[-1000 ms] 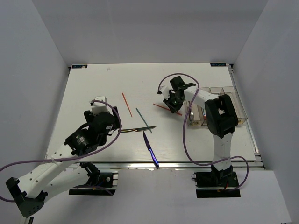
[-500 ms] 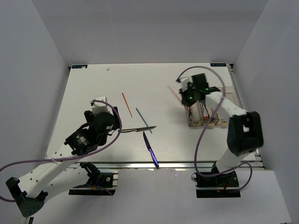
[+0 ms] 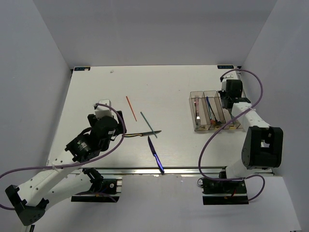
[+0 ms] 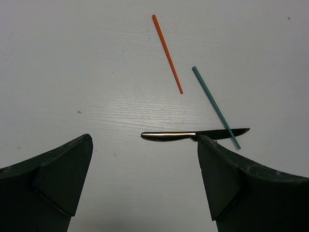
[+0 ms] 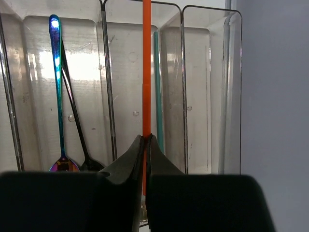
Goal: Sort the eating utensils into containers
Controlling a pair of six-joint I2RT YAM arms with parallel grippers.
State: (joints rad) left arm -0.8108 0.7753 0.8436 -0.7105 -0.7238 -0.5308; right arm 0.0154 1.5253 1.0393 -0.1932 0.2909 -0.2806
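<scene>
My right gripper (image 3: 226,98) (image 5: 146,138) is shut on a red chopstick (image 5: 146,67) and holds it lengthwise over the row of clear bins (image 3: 192,111) (image 5: 212,72). It hangs above the compartment that holds a teal chopstick (image 5: 157,92). The compartment to its left holds a blue spoon (image 5: 58,92) and a black spoon (image 5: 77,130). My left gripper (image 3: 108,128) (image 4: 145,141) is open high above the table. On the table lie a red chopstick (image 3: 131,108) (image 4: 167,54), a teal chopstick (image 3: 148,124) (image 4: 216,107) and a blue knife (image 3: 155,154).
White walls stand on three sides of the table. The bins sit near the right edge, and the rightmost compartment looks empty in the right wrist view. Purple cables loop by both arms.
My right gripper swung from the middle of the table to the right with the red chopstick, ending over the bins. The left arm has not moved.
</scene>
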